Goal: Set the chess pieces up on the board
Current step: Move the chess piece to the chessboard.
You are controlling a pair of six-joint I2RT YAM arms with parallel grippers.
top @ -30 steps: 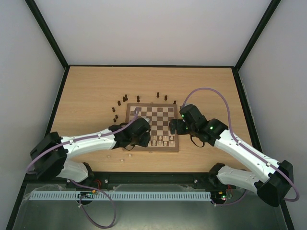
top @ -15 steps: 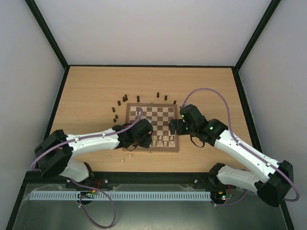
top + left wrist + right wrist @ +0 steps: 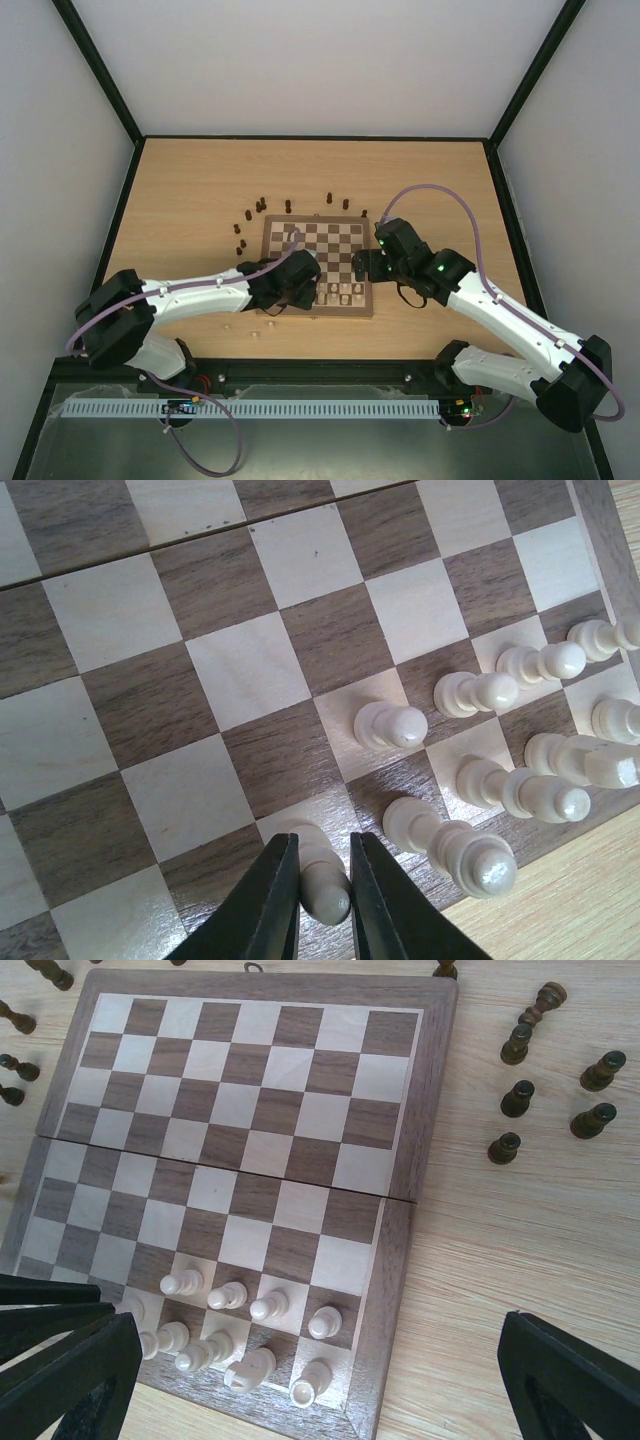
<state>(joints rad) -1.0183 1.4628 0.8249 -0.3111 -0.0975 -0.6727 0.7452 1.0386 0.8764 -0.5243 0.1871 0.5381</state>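
The board point(image 3: 330, 240) lies mid-table. Several cream pieces point(image 3: 345, 292) stand in two rows at its near right corner, also seen in the right wrist view point(image 3: 250, 1305) and the left wrist view point(image 3: 500, 690). My left gripper point(image 3: 312, 285) point(image 3: 325, 905) is shut on a cream piece point(image 3: 325, 885) that stands on a cream square in the near row, left of the other cream pieces. My right gripper point(image 3: 360, 265) point(image 3: 315, 1360) is open wide and empty above the board's right edge. Dark pieces point(image 3: 262, 205) stand on the table beyond the board.
Several dark pieces point(image 3: 515, 1095) stand loose on the tabletop past the board's far corner; others ring its far left side point(image 3: 243, 232). A few small pale pieces point(image 3: 255, 333) lie on the table near my left arm. Black frame walls enclose the table.
My left arm has reached a little further right along the board's near edge. The right arm has not moved.
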